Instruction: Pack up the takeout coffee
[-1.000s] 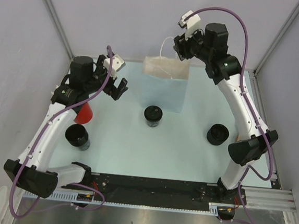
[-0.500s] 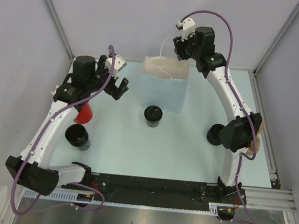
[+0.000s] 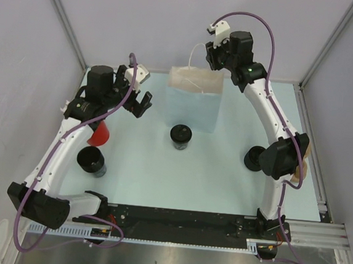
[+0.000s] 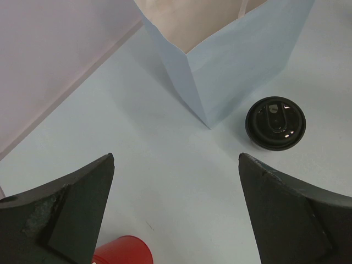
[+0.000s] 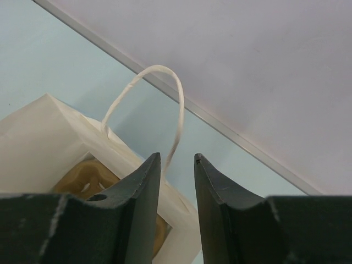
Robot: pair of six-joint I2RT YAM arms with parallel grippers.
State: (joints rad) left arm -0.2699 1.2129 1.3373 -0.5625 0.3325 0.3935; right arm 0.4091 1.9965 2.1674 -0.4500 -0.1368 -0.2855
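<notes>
The takeout coffee (image 3: 180,136), a short black cup with a black sip lid, stands on the table just in front of the pale-blue paper bag (image 3: 192,102). It also shows in the left wrist view as the coffee (image 4: 274,122) beside the bag (image 4: 236,60). My left gripper (image 3: 139,102) hovers open and empty left of the bag; in its own view the left gripper (image 4: 176,159) frames bare table. My right gripper (image 3: 210,56) is above the bag's back rim. In its wrist view the right gripper (image 5: 177,157) has narrow jaws, with the white string handle (image 5: 177,110) running into the gap, not pinched.
A red cup (image 3: 99,134) and a black cup (image 3: 92,160) stand under the left arm. Another black cup (image 3: 254,158) sits by the right arm's elbow. A brown pulp carrier (image 5: 88,179) lies inside the bag. Walls close in at the back and both sides.
The right arm has shifted left and its elbow folded down over the right-hand cup. Its jaws have narrowed around the bag's handle. The left arm has barely moved.
</notes>
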